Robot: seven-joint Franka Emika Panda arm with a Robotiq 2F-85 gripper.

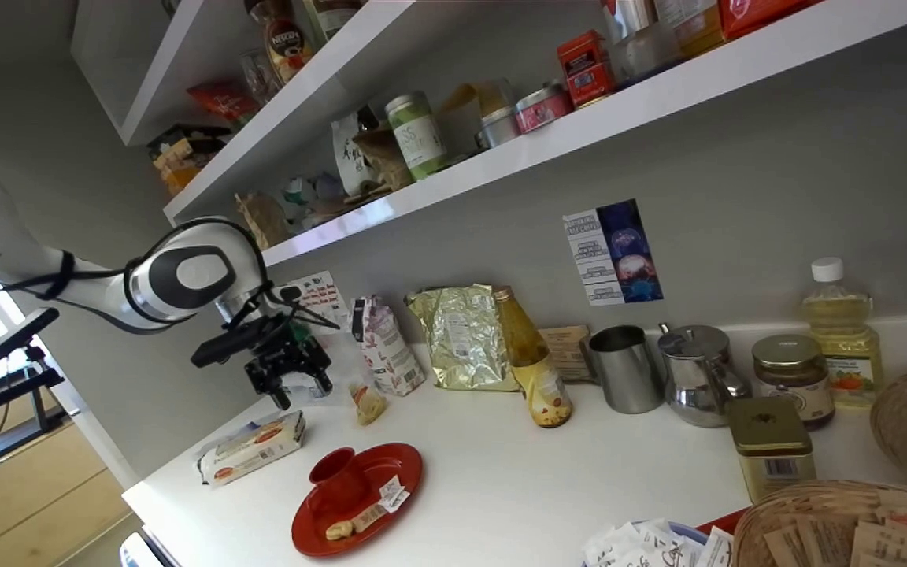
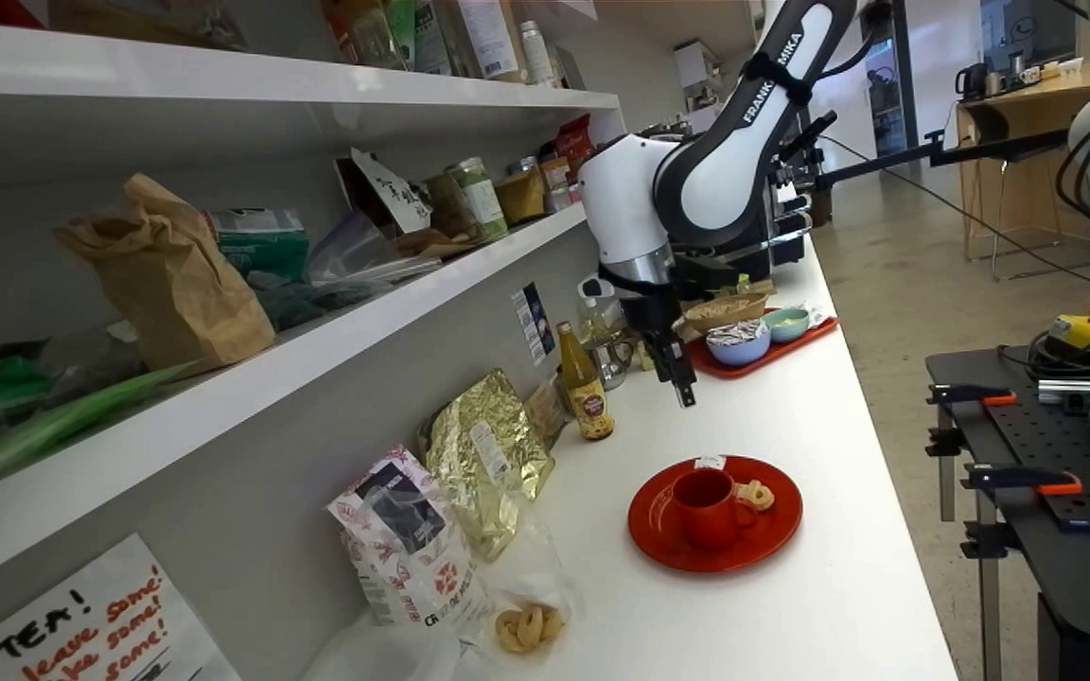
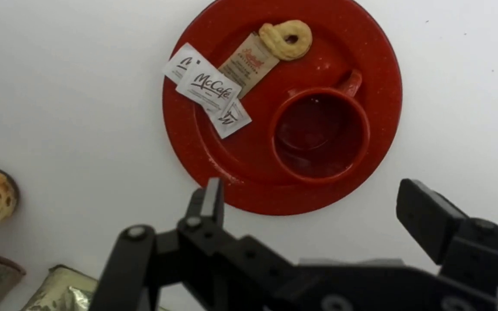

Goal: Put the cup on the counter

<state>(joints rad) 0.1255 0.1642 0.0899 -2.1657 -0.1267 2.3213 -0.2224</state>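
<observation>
Red cup [image 3: 320, 134] found upright on the plate [image 3: 180, 142], off the plate's centre, with nothing holding it. The gripper [image 3: 311, 190] is above the table [image 3: 80, 129], near the plate, its fingers [image 3: 426, 220] well apart and nothing between them. Transfer to the table beside the plate is outstanding; the approach to the cup is judged the current step. Recommended: centre over the cup, lower squarely, and take its wall clear of the handle [image 3: 352, 82], which points away from the gripper. Whether the fingers would span the whole cup cannot be determined; one finger inside its mouth is the alternative. Lift straight up before travelling sideways, avoiding the packets [image 3: 209, 86] and cookie [image 3: 279, 39] on the plate.
</observation>
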